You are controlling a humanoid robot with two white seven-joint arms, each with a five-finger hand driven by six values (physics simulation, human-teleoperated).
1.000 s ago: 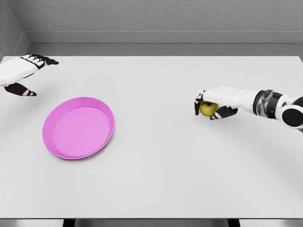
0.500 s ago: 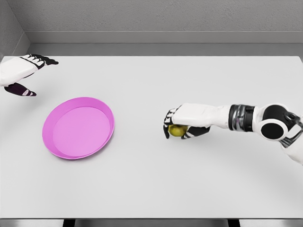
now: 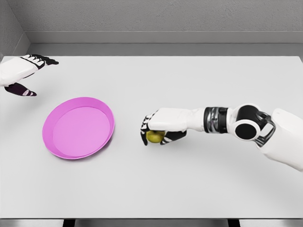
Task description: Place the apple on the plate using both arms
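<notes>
A small yellow-green apple (image 3: 154, 136) is held in my right hand (image 3: 158, 127), whose dark-tipped fingers curl around it just above the white table. The right arm stretches in from the right edge, and the hand is a short way right of the pink plate (image 3: 78, 127). The plate lies flat at the left of the table with nothing on it. My left hand (image 3: 20, 74) hovers at the far left edge, up and left of the plate, with its fingers spread and nothing in them.
The white table (image 3: 189, 189) fills the view, with a grey wall behind its far edge and its front edge near the bottom of the picture. No other objects are on it.
The right hand has carried the apple leftward across the table, from the right side to just beside the plate. The left hand has not moved.
</notes>
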